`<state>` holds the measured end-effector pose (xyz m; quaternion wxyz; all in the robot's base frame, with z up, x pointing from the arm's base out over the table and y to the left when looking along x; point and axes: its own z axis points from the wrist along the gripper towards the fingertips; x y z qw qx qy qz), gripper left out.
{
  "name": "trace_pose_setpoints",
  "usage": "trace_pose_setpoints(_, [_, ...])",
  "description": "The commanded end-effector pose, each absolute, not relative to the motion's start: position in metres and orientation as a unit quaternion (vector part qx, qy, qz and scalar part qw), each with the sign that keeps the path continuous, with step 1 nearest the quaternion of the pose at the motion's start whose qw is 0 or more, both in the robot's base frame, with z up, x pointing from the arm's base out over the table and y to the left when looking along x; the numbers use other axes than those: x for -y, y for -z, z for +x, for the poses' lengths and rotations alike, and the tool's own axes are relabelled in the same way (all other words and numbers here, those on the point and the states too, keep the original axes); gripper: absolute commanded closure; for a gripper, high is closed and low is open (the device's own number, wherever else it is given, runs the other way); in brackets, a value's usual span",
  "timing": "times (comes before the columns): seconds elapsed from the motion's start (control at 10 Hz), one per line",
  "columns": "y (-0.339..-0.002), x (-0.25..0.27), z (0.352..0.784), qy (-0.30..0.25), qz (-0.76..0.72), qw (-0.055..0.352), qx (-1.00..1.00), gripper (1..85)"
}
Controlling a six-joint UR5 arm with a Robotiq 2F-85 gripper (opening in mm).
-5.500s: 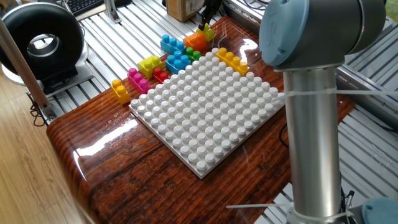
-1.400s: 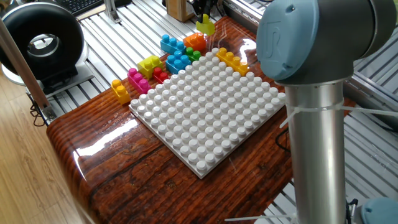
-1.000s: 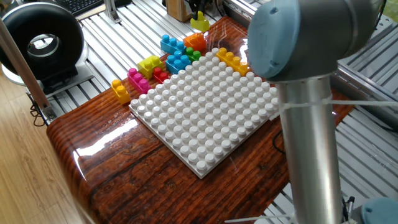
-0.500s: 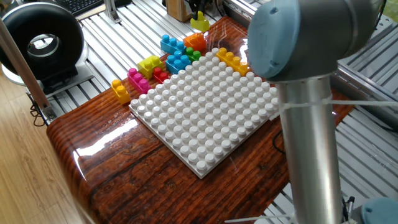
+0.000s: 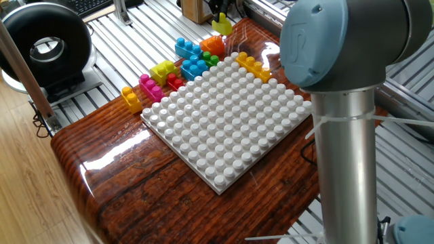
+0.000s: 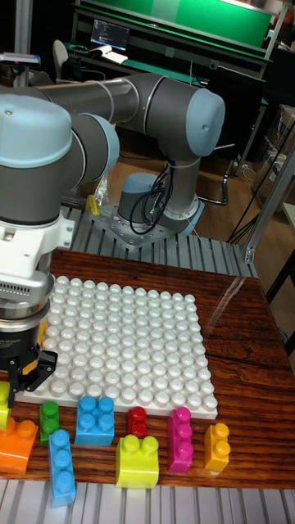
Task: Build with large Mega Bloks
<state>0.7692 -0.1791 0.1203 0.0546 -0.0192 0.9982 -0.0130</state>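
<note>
Your claw (image 6: 18,378) grips a lime brick (image 5: 221,25), lifted at the top of the frame above the orange brick (image 5: 213,45).

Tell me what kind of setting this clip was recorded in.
Most likely a robotics lab or workshop. A UR5 arm is bolted to a slotted aluminium bench, a second screen and green bench stand behind, and the white baseplate and Mega Bloks look like a test setup.

light: bright, even; glare: glossy table (image 5: 122,152); focus: sharp; shadows: soft
</note>
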Motion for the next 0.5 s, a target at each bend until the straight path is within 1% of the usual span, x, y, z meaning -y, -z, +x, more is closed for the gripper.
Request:
trace_pose_setpoints(0.0, [-0.1215, 0.1769, 0.7698, 0.007, -0.02, 0.057, -0.998, 84.7])
trace_pose_setpoints(0.4, [-0.1153, 0.1809, 0.7739, 0.008, -0.023, 0.057, -0.998, 84.7])
